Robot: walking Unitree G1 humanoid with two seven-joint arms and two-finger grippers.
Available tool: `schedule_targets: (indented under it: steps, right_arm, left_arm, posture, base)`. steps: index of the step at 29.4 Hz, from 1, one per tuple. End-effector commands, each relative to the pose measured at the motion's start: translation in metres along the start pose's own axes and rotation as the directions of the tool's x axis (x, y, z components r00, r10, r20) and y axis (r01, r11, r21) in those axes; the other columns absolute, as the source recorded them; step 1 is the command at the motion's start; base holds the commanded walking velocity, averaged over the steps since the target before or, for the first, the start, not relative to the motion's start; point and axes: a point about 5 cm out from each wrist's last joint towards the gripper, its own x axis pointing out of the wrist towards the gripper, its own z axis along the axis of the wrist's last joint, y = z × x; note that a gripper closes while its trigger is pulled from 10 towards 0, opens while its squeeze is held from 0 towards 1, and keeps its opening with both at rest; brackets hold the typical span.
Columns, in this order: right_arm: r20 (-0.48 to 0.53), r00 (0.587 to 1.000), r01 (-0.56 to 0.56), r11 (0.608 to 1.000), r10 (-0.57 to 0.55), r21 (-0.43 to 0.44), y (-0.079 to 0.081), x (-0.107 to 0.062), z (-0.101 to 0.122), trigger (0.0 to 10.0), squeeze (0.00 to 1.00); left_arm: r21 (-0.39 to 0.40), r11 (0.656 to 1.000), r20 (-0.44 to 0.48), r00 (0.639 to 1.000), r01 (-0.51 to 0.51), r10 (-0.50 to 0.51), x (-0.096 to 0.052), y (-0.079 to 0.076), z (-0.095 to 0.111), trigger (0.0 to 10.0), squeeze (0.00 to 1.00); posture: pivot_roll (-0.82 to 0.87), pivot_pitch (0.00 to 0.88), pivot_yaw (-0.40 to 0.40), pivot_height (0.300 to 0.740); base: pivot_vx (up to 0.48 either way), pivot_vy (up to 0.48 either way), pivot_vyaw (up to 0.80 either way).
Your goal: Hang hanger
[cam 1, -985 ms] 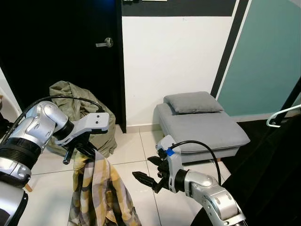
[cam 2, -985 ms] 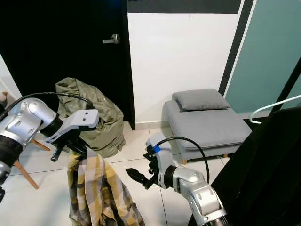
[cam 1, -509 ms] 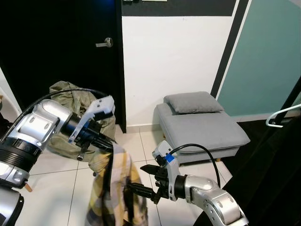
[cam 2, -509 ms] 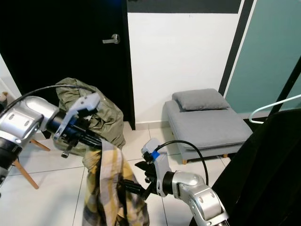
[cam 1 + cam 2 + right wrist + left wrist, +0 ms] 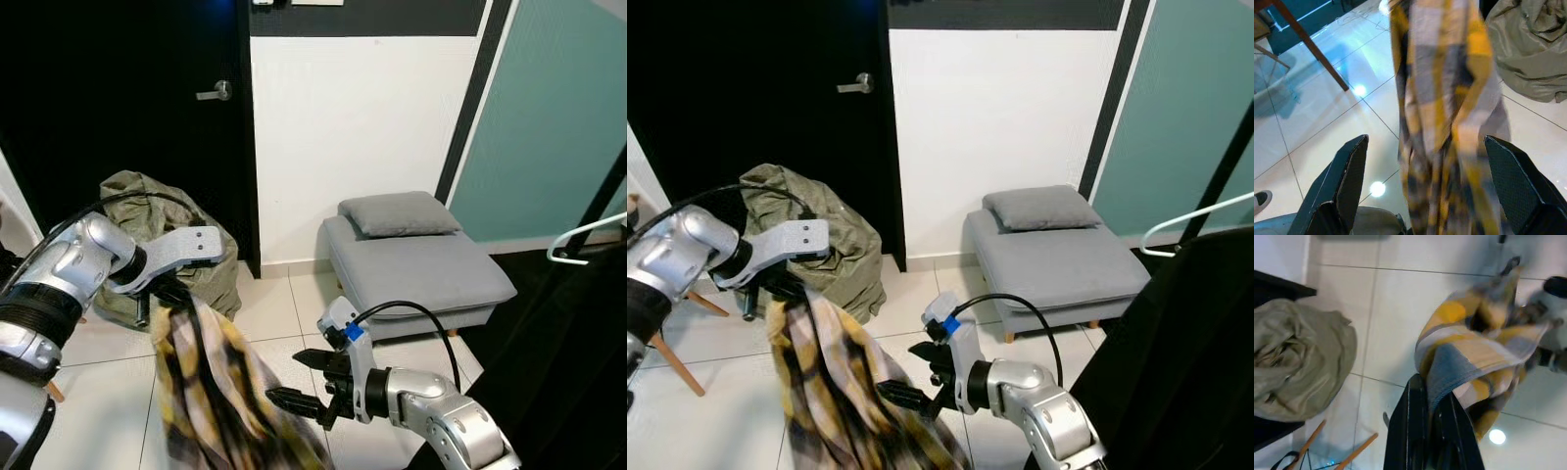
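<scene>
Left hand (image 5: 1432, 428) grips plaid shirt (image 5: 211, 392) — right hand (image 5: 299, 382) open, apparently apart.

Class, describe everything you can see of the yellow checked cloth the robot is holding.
The checked cloth is soft woven fabric in yellow, grey, white and dark checks. It hangs bunched and blurred from the left gripper, which is shut on its top edge, above the tiled floor. The open right gripper is beside its lower folds.

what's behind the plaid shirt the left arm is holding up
Behind the plaid shirt hanging from the left tool are white floor tiles and a crumpled olive garment against the black door. The floor directly behind the cloth is hidden.
</scene>
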Motion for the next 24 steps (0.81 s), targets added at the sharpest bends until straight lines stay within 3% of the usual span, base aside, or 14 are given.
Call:
schedule_targets:
  steps: [1, 9, 12, 14, 15, 17, 19, 20, 21, 22, 23, 24]
  right_arm:
    - [-0.011, 1.000, -0.012, 1.000, 0.012, -0.004, 0.004, 0.000, -0.002, 10.0, 0.00]
    - [-0.013, 1.000, -0.020, 1.000, 0.020, 0.000, 0.005, 0.001, -0.002, 10.0, 0.00]
    - [-0.014, 1.000, -0.020, 1.000, 0.020, 0.000, 0.006, 0.001, -0.002, 10.0, 0.00]
    - [0.006, 1.000, 0.028, 0.999, -0.028, -0.018, 0.001, 0.001, -0.001, 10.0, 0.00]
    - [0.030, 0.995, 0.092, 0.995, -0.091, -0.029, -0.005, 0.000, 0.000, 10.0, 0.00]
    - [0.149, 0.920, 0.365, 0.931, -0.362, 0.014, -0.030, -0.005, 0.012, 10.0, 0.00]
    - [0.149, 0.920, 0.365, 0.931, -0.362, 0.014, -0.030, -0.005, 0.012, 10.0, 0.00]
    - [0.226, 0.856, 0.463, 0.884, -0.465, 0.065, -0.038, -0.011, 0.021, 10.0, 0.00]
    - [0.226, 0.856, 0.463, 0.884, -0.465, 0.065, -0.038, -0.011, 0.021, 10.0, 0.00]
    - [0.267, 0.813, 0.515, 0.853, -0.517, 0.085, -0.040, -0.016, 0.025, 10.0, 0.00]
    - [0.273, 0.804, 0.526, 0.846, -0.528, 0.088, -0.036, -0.018, 0.023, 10.0, 0.00]
    - [0.273, 0.804, 0.526, 0.846, -0.528, 0.088, -0.036, -0.018, 0.023, 10.0, 0.00]
  left_arm:
    - [-0.003, 1.000, 0.073, 0.997, -0.023, 0.023, -0.007, 0.006, 0.016, 10.0, 0.00]
    - [0.008, 0.998, 0.100, 0.993, 0.068, -0.068, -0.005, -0.003, 0.015, 10.0, 0.00]
    - [0.015, 0.998, 0.098, 0.993, 0.066, -0.067, -0.003, -0.002, 0.014, 10.0, 0.00]
    - [-0.021, 0.999, 0.122, 0.991, 0.049, -0.046, 0.001, -0.001, 0.014, 10.0, 0.00]
    - [-0.060, 0.998, 0.136, 0.990, 0.034, -0.026, 0.005, -0.001, 0.013, 10.0, 0.00]
    - [-0.239, 0.970, 0.167, 0.983, -0.036, 0.077, 0.018, -0.002, 0.010, 10.0, 0.00]
    - [-0.239, 0.970, 0.167, 0.983, -0.036, 0.077, 0.018, -0.002, 0.010, 10.0, 0.00]
    - [-0.319, 0.944, 0.163, 0.976, -0.086, 0.144, 0.025, -0.004, 0.006, 10.0, 0.00]
    - [-0.319, 0.944, 0.163, 0.976, -0.086, 0.144, 0.025, -0.004, 0.006, 10.0, 0.00]
    - [-0.404, 0.906, 0.153, 0.967, -0.126, 0.203, 0.034, -0.008, 0.001, 10.0, 0.00]
    - [-0.493, 0.857, 0.160, 0.952, -0.153, 0.262, 0.043, -0.015, -0.002, 10.0, 0.00]
    - [-0.493, 0.857, 0.160, 0.952, -0.153, 0.262, 0.043, -0.015, -0.002, 10.0, 0.00]
  posture:
    - [0.08, 0.085, -0.010, 0.740]
    - [0.08, 0.081, -0.009, 0.740]
    - [0.07, 0.079, -0.008, 0.740]
    - [0.07, 0.076, -0.009, 0.740]
    - [0.07, 0.073, -0.008, 0.740]
    - [0.06, 0.068, 0.000, 0.740]
    - [0.06, 0.068, 0.000, 0.740]
    - [0.04, 0.065, 0.003, 0.740]
    - [0.04, 0.065, 0.003, 0.740]
    - [0.03, 0.061, 0.007, 0.740]
    - [0.02, 0.058, 0.011, 0.740]
    - [0.02, 0.058, 0.011, 0.740]
  base:
    - [0.000, 0.000, 0.00]
    - [0.000, 0.000, 0.00]
    - [0.000, 0.000, 0.00]
    - [0.000, 0.000, 0.00]
    - [0.000, 0.000, 0.00]
    - [0.000, 0.000, 0.00]
    - [0.000, 0.000, 0.00]
    - [0.000, 0.000, 0.00]
    - [0.000, 0.000, 0.00]
    - [0.000, 0.000, 0.00]
    - [0.000, 0.000, 0.00]
    - [0.000, 0.000, 0.00]
